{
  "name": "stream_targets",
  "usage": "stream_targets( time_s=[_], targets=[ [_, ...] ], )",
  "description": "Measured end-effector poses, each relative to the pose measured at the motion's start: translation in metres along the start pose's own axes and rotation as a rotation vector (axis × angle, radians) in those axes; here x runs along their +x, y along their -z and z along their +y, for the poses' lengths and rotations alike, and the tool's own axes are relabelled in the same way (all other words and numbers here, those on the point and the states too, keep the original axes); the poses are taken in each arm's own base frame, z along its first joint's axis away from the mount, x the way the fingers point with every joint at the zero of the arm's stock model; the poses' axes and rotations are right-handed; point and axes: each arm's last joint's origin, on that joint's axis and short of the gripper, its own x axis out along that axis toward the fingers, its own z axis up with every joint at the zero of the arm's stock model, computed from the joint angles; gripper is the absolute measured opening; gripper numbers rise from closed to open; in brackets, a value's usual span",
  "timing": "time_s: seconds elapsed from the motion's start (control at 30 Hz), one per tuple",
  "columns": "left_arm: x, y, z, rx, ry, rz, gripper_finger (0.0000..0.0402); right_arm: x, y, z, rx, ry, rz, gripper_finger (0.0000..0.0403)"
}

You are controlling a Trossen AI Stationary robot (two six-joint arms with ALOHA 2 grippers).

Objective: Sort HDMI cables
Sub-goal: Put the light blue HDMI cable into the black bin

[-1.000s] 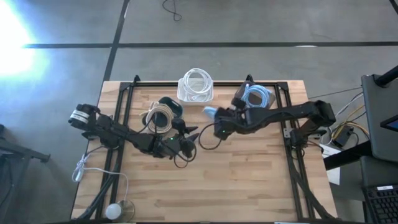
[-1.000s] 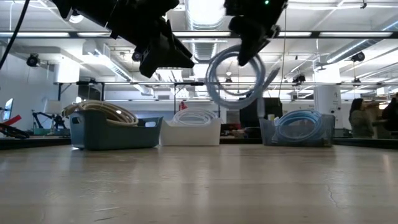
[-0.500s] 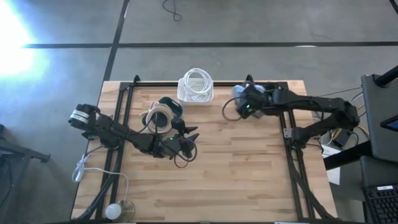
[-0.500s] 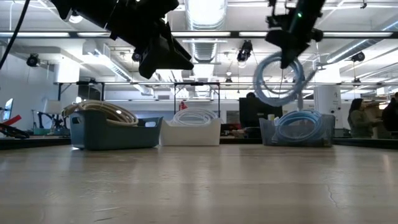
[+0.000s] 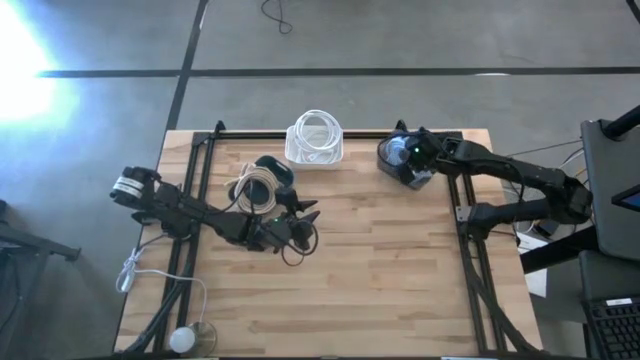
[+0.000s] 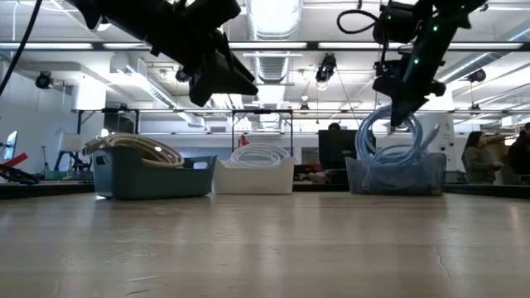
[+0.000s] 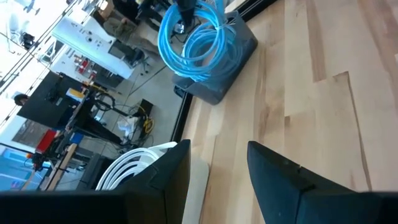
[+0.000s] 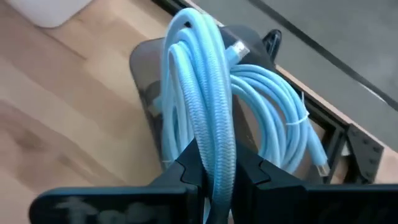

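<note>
Blue coiled cable [image 8: 208, 118] is hanging pinched tight in the right gripper [image 8: 214, 173], and it has just moved from mid-table to right over the grey bin [image 8: 146, 93] holding more blue cables [image 8: 280, 124]. Letting go is coming next, I think. Left gripper [image 7: 214, 165] is waiting over the middle, fingers apart, holding nothing

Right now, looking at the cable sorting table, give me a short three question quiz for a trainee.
1. True or false: the right pincer is shut on a light blue cable.
2. That cable hangs over which bin? A) grey bin B) white bin C) clear bin
3. Fill in: the left pincer hovers open, holding ____.

Key: 1 true; 2 A; 3 nothing.
</note>
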Motion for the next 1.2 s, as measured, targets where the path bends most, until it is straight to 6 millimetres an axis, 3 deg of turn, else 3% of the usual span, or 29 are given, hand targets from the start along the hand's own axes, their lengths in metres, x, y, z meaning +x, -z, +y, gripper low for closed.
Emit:
stream_targets(
  time_s=[0.23, 0.47, 0.67, 1.2],
  targets=[
    [0.001, 0.001, 0.001, -0.008, -0.004, 0.004, 0.0163, 0.003, -0.001, -0.007, 0.015, 0.011, 0.019, 0.0034],
    [0.002, 0.001, 0.001, -0.008, -0.005, 0.005, 0.0163, -0.025, -0.030, -0.012, 0.045, -0.022, -0.078, 0.0034],
    [0.002, 0.001, 0.001, -0.019, -0.005, 0.005, 0.0163, -0.039, -0.036, -0.016, 0.082, -0.034, -0.060, 0.0034],
    [0.002, 0.001, 0.001, -0.034, -0.005, 0.005, 0.0163, -0.003, 0.001, -0.010, 0.056, -0.011, 0.098, 0.0034]
  ],
)
